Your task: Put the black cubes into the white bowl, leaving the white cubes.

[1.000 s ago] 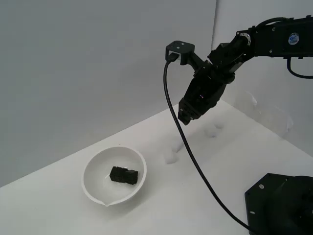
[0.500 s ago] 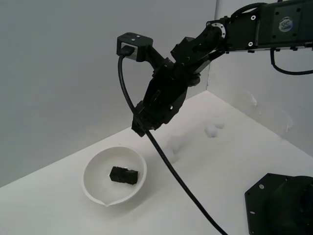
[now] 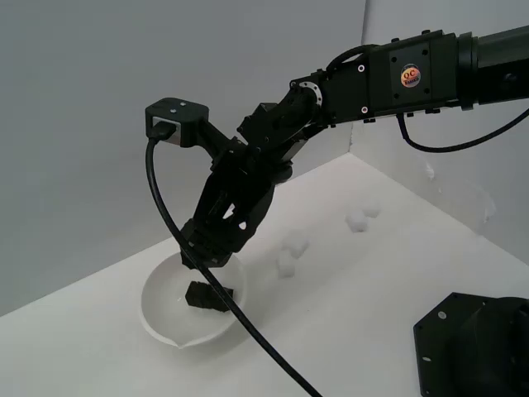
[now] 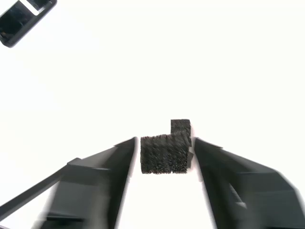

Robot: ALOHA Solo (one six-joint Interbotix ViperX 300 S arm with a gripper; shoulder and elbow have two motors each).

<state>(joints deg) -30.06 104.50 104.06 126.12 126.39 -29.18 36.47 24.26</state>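
The white bowl (image 3: 162, 308) sits at the exterior view's left, with black cubes (image 3: 212, 297) lying together in it. My gripper (image 3: 203, 253) hangs just over the bowl's far rim. In the wrist view my gripper (image 4: 164, 155) is shut on a black cube (image 4: 164, 154), held between the two fingers (image 4: 107, 171). Another black cube (image 4: 180, 126) shows partly behind it, above and to the right in the view. White cubes (image 3: 290, 255) lie on the white surface to the right of the bowl, and two more white cubes (image 3: 362, 217) lie farther back right.
The arm's black base (image 3: 475, 347) stands at the front right. A black cable (image 3: 248, 335) hangs from the wrist camera across the bowl's front. Grey walls close the back and right. A dark object (image 4: 21, 20) shows at the wrist view's corner.
The arm has swung from above the white cubes to the exterior view's left and lowered over the bowl. The cubes in the bowl and the white cubes have not moved.
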